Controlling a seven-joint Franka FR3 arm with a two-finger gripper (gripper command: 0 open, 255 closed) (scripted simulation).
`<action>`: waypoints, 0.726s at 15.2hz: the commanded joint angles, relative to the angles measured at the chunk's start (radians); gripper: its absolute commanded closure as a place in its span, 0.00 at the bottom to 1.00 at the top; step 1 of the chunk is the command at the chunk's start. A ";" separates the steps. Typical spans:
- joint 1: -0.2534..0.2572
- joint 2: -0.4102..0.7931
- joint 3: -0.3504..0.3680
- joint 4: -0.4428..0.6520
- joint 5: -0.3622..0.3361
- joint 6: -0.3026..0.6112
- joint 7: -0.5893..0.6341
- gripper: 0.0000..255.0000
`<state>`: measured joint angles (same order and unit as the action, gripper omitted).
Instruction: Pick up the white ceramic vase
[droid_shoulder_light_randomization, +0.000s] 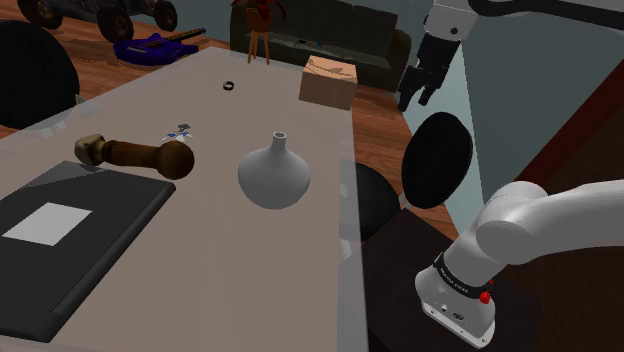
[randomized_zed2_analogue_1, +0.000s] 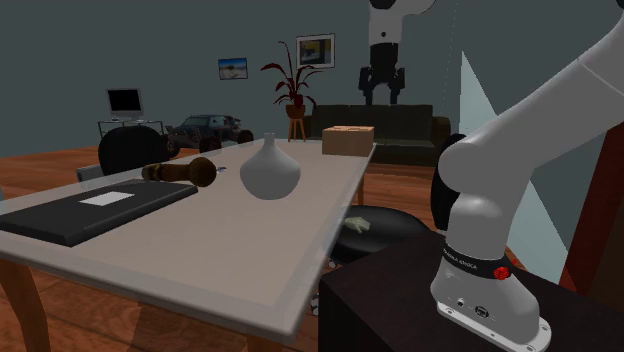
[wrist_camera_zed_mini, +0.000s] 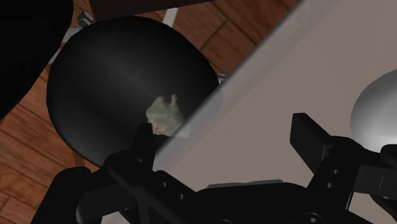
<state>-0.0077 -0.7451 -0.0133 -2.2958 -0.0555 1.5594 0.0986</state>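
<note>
A pale grey vase (droid_shoulder_light_randomization: 274, 175) with a round belly and a narrow neck stands upright near the middle of the table (droid_shoulder_light_randomization: 250, 290). It also appears in the second exterior view (randomized_zed2_analogue_1: 270, 172). My black gripper (droid_shoulder_light_randomization: 420, 95) hangs high above the floor, off the table's right edge in the shoulder view, well away from the vase. In the second exterior view the gripper (randomized_zed2_analogue_1: 383, 92) hangs in front of the sofa. In the wrist view the gripper (wrist_camera_zed_mini: 226, 137) is open with nothing between its fingers. It looks down over the table's edge, with the vase (wrist_camera_zed_mini: 376, 108) beyond one finger.
A cardboard box (droid_shoulder_light_randomization: 328, 80) sits at the table's far end. A wooden grinder (droid_shoulder_light_randomization: 135, 153), a dark flat case (droid_shoulder_light_randomization: 60, 235), a small ring (droid_shoulder_light_randomization: 229, 86) and a small metal object (droid_shoulder_light_randomization: 181, 131) lie on the table. A black chair (droid_shoulder_light_randomization: 437, 160) stands beside the table; a crumpled pale scrap (wrist_camera_zed_mini: 165, 114) lies on its seat.
</note>
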 joint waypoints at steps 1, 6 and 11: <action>0.000 0.000 0.000 0.000 0.000 0.000 0.000 0.00; 0.044 0.105 0.082 0.041 0.047 0.061 0.065 0.00; 0.080 0.225 0.162 0.106 0.077 0.116 0.128 0.00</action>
<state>0.0650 -0.5432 0.1317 -2.2082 0.0158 1.6699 0.2128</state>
